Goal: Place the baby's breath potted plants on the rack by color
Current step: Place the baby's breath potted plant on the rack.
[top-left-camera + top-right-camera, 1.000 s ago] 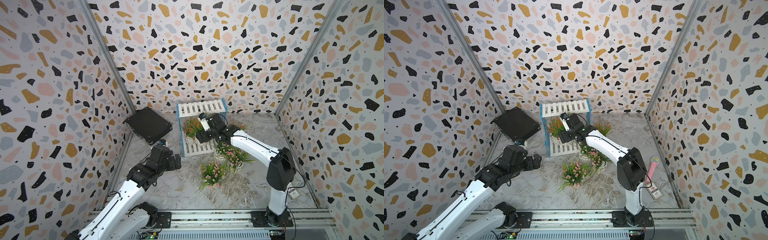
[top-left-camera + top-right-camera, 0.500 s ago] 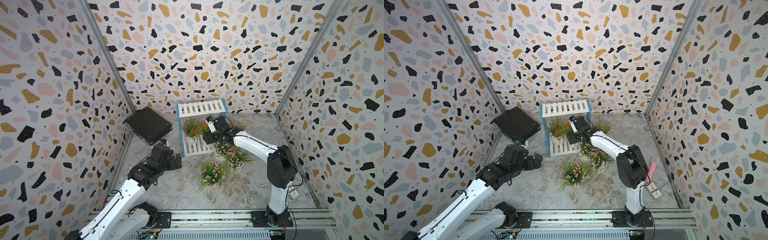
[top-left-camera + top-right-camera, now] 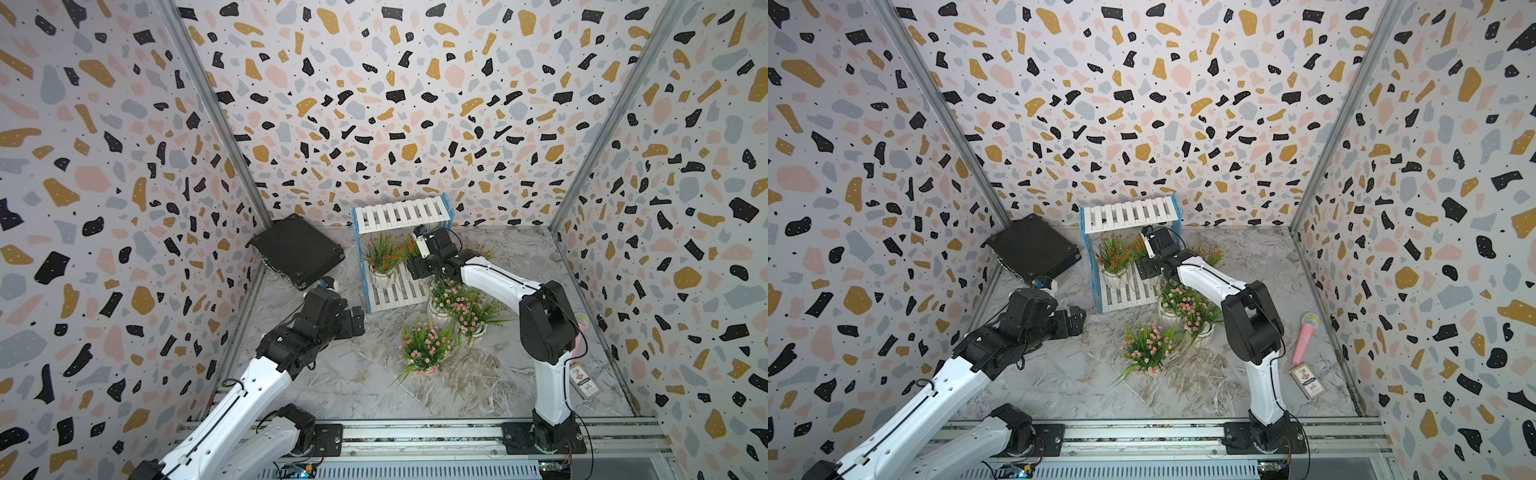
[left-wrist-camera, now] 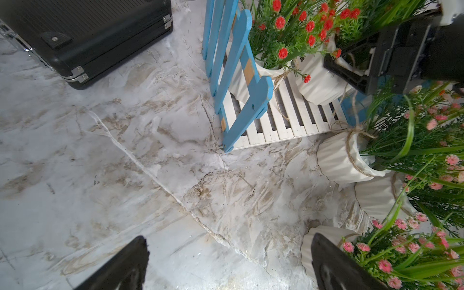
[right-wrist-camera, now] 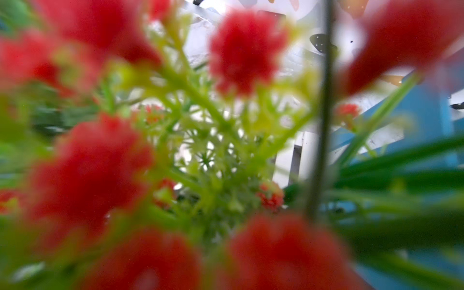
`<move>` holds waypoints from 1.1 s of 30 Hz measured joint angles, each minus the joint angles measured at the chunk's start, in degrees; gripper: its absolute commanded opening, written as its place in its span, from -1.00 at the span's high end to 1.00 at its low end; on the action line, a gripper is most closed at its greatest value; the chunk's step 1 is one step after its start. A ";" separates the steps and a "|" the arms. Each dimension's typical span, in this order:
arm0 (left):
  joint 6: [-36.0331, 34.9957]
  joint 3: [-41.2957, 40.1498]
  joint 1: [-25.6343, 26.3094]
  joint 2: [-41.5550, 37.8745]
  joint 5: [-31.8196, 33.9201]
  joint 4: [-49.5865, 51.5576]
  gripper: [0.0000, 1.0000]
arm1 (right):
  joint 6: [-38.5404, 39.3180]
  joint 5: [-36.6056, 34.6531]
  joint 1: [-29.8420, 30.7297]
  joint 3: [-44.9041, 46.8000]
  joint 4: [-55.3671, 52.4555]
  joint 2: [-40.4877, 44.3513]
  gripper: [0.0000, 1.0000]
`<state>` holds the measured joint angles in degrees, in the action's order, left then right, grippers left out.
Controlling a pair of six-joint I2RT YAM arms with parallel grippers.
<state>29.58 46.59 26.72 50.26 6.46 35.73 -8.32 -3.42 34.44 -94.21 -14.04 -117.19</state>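
The rack (image 3: 401, 214) stands at the back wall. On its lower shelf is one orange-red plant (image 3: 382, 257) at the left. Beside it a second orange-red plant (image 3: 409, 247) has its tilted white pot (image 4: 319, 82) between the jaws of my right gripper (image 3: 415, 270), which is shut on it. The right wrist view shows blurred red flowers and green stems. A third orange-red plant (image 3: 482, 250) stands on the floor behind the right arm. Three pink plants (image 3: 424, 345) (image 3: 471, 309) (image 3: 444, 291) stand on the floor in front of the rack. My left gripper (image 4: 227, 241) hovers open and holds nothing, left of the nearest pink plant's pot (image 4: 308, 241).
A flat black case (image 3: 297, 249) lies at the back left, close to the rack's blue side frame (image 4: 241, 75). A pink microphone (image 3: 1306, 338) and a small card box (image 3: 1308, 380) lie by the right wall. Patterned walls close in three sides.
My right gripper shifted a little to the right over the lower shelf, so the second orange-red plant's flowers now show beside the first. The left arm barely moved.
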 measured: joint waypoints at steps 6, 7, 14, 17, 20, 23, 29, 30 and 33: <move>-0.02 0.00 0.00 0.44 -0.02 -0.46 -0.99 | -0.22 -2.47 -0.90 0.00 2.82 -1.92 -0.48; -0.02 0.00 0.00 0.59 -0.02 -0.61 -0.99 | -0.31 -2.97 -0.96 0.00 3.34 -2.03 -0.48; -0.04 0.00 0.00 1.05 -0.02 -1.46 -0.99 | -1.44 -6.12 -0.92 0.00 7.21 -2.73 -0.49; -0.02 0.00 0.00 1.20 -0.02 -1.51 -0.99 | -1.95 -7.34 -0.87 0.00 9.07 -3.54 -0.50; -0.04 0.00 0.00 1.25 -0.02 -1.51 -0.99 | -2.05 -8.24 -0.83 -0.09 10.36 -4.48 -0.50; -0.07 0.00 0.00 1.25 -0.04 -1.51 -0.99 | -2.01 -9.03 -0.83 -1.64 10.43 -6.16 -0.54; -0.22 0.00 0.00 1.25 -0.04 -1.51 -0.99 | -1.95 -9.66 -1.07 -6.36 8.63 -9.94 -0.84; -0.22 0.00 0.00 1.25 -0.07 -1.51 -0.99 | -1.97 -9.62 -1.07 -6.51 8.35 -9.97 -0.90; -0.22 0.00 0.00 1.25 -0.17 -1.53 -0.99 | -2.01 -9.46 -0.83 -6.49 8.50 -9.92 -0.99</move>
<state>29.36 46.59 26.72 51.51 6.28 34.20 -10.33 -12.88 33.61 -100.71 -5.54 -127.11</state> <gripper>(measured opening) 0.993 0.972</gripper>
